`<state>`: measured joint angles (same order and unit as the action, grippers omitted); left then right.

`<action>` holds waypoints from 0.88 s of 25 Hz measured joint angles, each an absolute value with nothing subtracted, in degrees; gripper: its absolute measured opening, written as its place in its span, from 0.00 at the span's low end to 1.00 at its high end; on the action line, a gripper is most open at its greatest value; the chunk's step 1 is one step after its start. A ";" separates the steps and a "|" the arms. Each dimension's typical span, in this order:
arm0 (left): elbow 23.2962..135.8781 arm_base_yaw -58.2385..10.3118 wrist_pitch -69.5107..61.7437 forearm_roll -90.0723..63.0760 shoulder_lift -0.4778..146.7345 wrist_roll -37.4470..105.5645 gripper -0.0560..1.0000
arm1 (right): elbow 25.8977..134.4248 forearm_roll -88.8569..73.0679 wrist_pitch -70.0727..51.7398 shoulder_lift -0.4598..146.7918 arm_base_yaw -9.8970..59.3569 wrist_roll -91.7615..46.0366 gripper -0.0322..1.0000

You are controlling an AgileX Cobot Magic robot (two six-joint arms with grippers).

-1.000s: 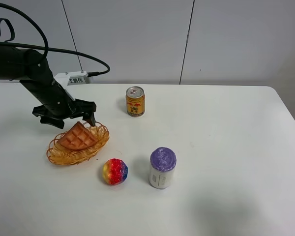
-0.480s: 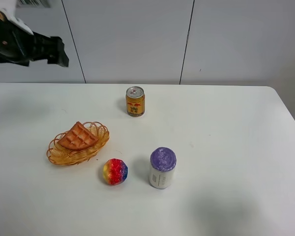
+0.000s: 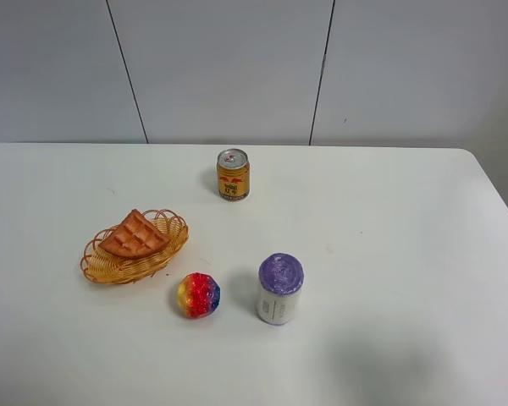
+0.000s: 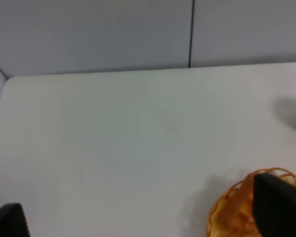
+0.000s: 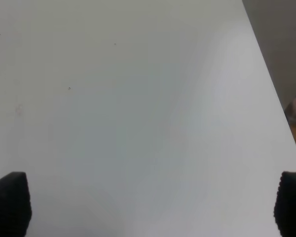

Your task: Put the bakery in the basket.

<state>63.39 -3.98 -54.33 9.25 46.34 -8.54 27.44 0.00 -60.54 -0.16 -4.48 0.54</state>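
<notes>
Bakery: one waffle wedge, lying flat inside the basket at the left of the worktop, point toward the basket's back long side. You may judge the placing done.

Left hand: fingers spread wide, grasping nothing; absent from the high view. Your wrist view shows the basket rim just behind one fingertip, so this is the nearer arm.

Right hand: fingers equally parted, empty, over bare worktop well apart from the basket.

Also present: rainbow ball, gold can, purple-topped can.
</notes>
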 joint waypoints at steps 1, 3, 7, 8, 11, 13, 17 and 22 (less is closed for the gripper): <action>60.63 -2.88 -54.33 8.75 42.76 -8.54 0.90 | 27.44 0.00 -60.54 -0.16 -4.48 0.54 0.99; 55.42 -0.87 -54.86 7.41 34.90 -8.54 0.90 | 27.44 0.00 -60.54 -0.16 -4.48 0.54 0.99; 43.63 3.09 -57.23 6.02 19.20 -8.54 0.90 | 27.44 0.00 -60.54 -0.16 -4.48 0.54 0.99; 41.00 3.93 -57.35 5.95 16.01 -8.54 0.90 | 27.44 0.00 -60.54 -0.16 -4.48 0.54 0.99; 36.03 5.49 -56.60 5.67 6.69 -8.48 0.90 | 27.44 0.00 -60.54 -0.16 -4.48 0.54 0.99; 34.41 5.91 -56.12 5.61 1.93 -8.48 0.90 | 27.44 0.00 -60.54 -0.16 -4.48 0.54 0.99; 32.37 6.01 -57.81 5.16 -0.15 -8.48 0.90 | 27.44 0.00 -60.54 -0.16 -4.48 0.54 0.99; 29.06 6.01 -60.22 3.51 -0.35 -8.27 0.90 | 27.44 0.00 -60.54 -0.16 -4.48 0.54 0.99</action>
<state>29.06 6.01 -60.22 3.51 -0.35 -8.27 27.44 0.00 -60.54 -0.16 -4.48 0.54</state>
